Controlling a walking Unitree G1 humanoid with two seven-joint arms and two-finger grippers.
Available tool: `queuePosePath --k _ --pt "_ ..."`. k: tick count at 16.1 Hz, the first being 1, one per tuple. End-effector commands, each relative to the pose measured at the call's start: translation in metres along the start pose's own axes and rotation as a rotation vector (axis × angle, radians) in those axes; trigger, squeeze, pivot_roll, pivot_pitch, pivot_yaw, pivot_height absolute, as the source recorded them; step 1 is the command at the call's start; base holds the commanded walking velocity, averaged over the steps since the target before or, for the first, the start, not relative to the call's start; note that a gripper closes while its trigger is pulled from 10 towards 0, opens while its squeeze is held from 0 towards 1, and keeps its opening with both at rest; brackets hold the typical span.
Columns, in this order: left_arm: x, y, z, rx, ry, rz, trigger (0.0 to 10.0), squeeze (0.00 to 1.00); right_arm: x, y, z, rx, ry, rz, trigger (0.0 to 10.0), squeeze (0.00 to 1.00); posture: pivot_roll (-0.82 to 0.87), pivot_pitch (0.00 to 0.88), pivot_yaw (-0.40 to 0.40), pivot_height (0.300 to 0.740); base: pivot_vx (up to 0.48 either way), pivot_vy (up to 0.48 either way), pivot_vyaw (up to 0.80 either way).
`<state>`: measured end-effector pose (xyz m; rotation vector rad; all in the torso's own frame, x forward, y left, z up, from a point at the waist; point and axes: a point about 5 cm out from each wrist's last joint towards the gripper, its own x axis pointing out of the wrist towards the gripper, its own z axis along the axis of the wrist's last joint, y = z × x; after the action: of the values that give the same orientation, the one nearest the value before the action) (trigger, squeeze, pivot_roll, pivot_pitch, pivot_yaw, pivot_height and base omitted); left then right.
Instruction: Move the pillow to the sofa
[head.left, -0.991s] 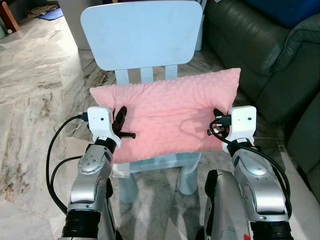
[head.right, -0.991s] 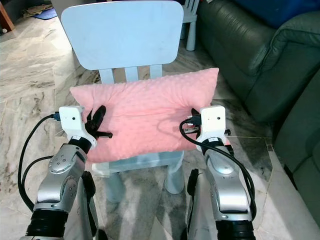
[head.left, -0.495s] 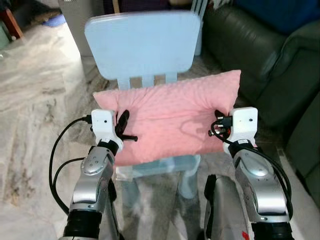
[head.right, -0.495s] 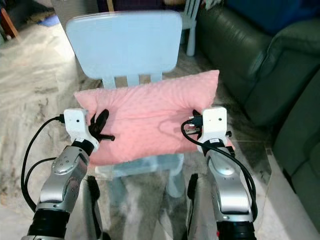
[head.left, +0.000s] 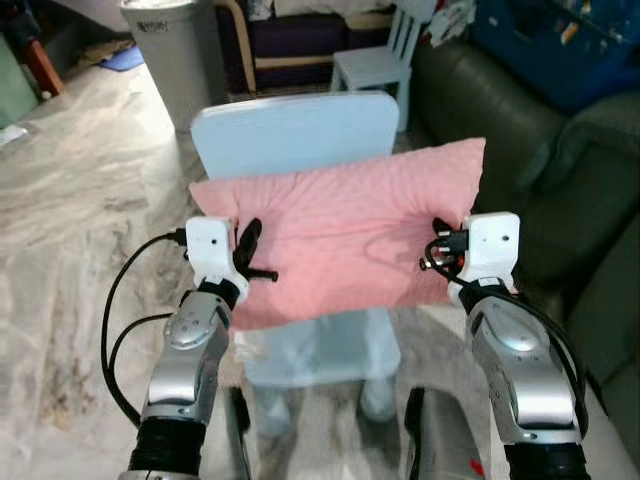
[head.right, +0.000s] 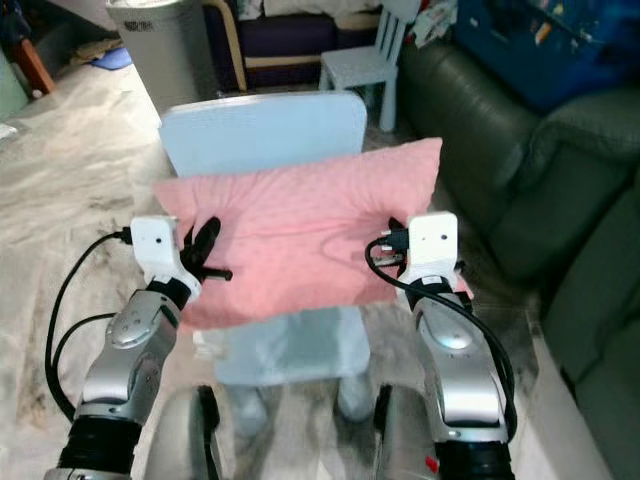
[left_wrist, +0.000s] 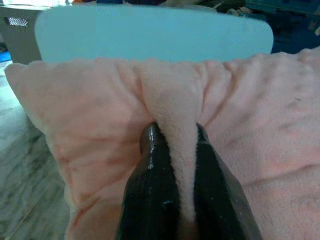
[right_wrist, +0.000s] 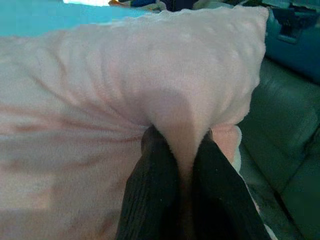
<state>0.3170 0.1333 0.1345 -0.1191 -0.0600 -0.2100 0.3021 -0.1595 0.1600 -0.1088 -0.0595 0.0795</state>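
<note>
A pink dimpled pillow (head.left: 345, 235) hangs in the air in front of the light blue child's chair (head.left: 290, 140), clear of its seat. My left gripper (head.left: 248, 250) is shut on a fold at the pillow's left end, and the left wrist view shows the fabric (left_wrist: 175, 150) pinched between the black fingers (left_wrist: 155, 185). My right gripper (head.left: 440, 248) is shut on a fold at the right end, seen pinched (right_wrist: 177, 135) in the right wrist view. The dark green sofa (head.left: 530, 130) stands to the right.
A grey bin (head.left: 165, 50) stands behind the chair at the left. A second small chair (head.left: 375, 60) and a dark bench (head.left: 290, 45) are at the back. A blue crate (head.left: 560, 45) rests on the sofa. Marble floor (head.left: 70, 220) lies open to the left.
The pillow has come up off the chair seat, held at both ends. The camera has risen and tilted up, bringing the bin and back of the room into view.
</note>
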Motion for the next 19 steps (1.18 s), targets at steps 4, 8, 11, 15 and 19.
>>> queuePosePath --k 4,8,11,15,19 --pt "0.002 0.003 0.002 0.013 -0.01 0.006 10.0 0.0 0.002 -0.004 0.005 0.004 -0.018 -0.016 10.0 0.0 -0.07 0.0 0.049 0.623 0.0 0.0 0.0" --pt "0.002 0.002 0.001 0.011 -0.008 0.003 10.0 0.0 0.003 -0.004 0.007 0.005 -0.021 -0.016 10.0 0.0 -0.08 0.0 0.048 0.663 0.0 0.0 0.0" --pt "0.003 0.001 0.0 0.007 -0.006 0.0 10.0 0.0 0.003 -0.005 0.008 0.004 -0.024 -0.019 10.0 0.0 -0.08 0.0 0.048 0.703 0.0 0.0 0.0" --pt "0.004 -0.001 0.0 0.002 -0.003 -0.012 10.0 0.0 0.005 -0.005 0.012 0.02 -0.033 -0.027 10.0 0.0 -0.08 0.0 0.051 0.74 0.0 0.0 0.0" --pt "0.005 -0.001 0.0 -0.018 0.005 -0.012 10.0 0.0 0.007 -0.004 0.016 0.025 -0.043 -0.024 10.0 0.0 -0.08 0.0 0.048 0.74 0.0 0.0 0.0"
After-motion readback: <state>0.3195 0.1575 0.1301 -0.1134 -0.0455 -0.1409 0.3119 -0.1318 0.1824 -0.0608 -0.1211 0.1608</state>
